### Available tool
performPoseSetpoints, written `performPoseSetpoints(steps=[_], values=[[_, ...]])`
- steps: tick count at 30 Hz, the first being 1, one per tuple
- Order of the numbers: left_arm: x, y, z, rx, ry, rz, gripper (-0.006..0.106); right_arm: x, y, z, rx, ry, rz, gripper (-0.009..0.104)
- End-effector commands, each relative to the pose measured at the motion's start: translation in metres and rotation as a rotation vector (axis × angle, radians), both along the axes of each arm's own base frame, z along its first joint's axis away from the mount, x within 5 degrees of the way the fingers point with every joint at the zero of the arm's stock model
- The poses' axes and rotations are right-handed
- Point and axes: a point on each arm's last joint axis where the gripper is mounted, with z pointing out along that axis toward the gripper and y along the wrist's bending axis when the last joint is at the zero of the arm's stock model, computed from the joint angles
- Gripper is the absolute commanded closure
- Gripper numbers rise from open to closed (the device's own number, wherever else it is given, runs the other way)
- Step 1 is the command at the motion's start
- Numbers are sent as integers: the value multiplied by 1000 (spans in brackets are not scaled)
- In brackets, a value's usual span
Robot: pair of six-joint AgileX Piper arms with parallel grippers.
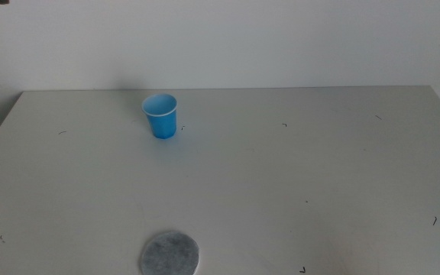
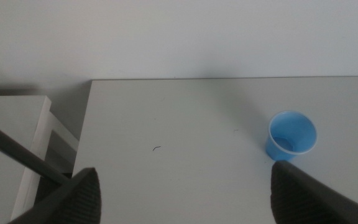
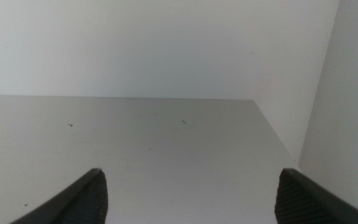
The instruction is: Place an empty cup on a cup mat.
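The blue cup (image 1: 160, 115) stands upright and empty on the far left part of the table. It also shows in the left wrist view (image 2: 292, 135), just beyond one jaw tip. The grey cup mat (image 1: 170, 253) lies flat at the near edge, well apart from the cup. Only a sliver of my left arm shows in the middle view, at the top left corner. My left gripper (image 2: 185, 193) is open and empty, set back at the table's left side, with the cup ahead of it. My right gripper (image 3: 188, 196) is open and empty over bare table at the right side.
The white table (image 1: 296, 176) has small dark specks. A wall stands behind its far edge. A white frame (image 2: 36, 143) and a dark bar stand off the table's left edge. The table's right edge shows in the right wrist view (image 3: 278, 137).
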Motion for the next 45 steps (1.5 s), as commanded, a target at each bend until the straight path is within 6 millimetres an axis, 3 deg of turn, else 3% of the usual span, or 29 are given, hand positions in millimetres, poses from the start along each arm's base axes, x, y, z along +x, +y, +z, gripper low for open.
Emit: performPoseSetpoints(steps=[1, 8, 18, 33, 45], values=[[10, -3, 16, -10, -105, -13, -5, -2, 0, 11, -23, -107, 3, 1], [56, -5, -13, -31, -1, -17, -5, -2, 0, 11, -23, -107, 3, 1], [108, -25, -51, -129, 89, -89, -5, -2, 0, 11, -23, -107, 3, 1], [165, -89, -132, -98, 143, -207, -5, -2, 0, 11, -23, -107, 3, 1], [200, -99, -201, -102, 170, -202, -5, -2, 0, 11, -23, -107, 3, 1]])
